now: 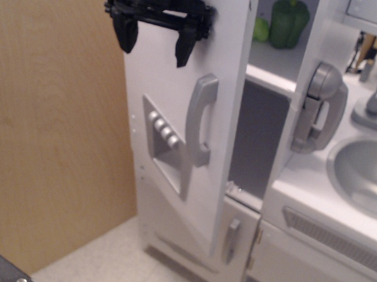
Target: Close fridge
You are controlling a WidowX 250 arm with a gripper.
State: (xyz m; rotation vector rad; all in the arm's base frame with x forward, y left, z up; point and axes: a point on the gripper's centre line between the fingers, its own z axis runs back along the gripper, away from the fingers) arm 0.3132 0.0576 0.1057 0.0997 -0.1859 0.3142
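Observation:
The white fridge stands in the toy kitchen, its shelves partly showing. Its large door is swung most of the way toward shut, with a gap left on the right. The door carries a grey vertical handle and a grey dispenser recess with several buttons. My black gripper is at the top of the door's outer face, fingers spread and empty, pointing down against the panel.
A green pepper and a green vegetable sit on the upper shelf. A grey toy phone hangs right of the opening. The smaller lower door is below. A sink is at right. A wooden panel is at left.

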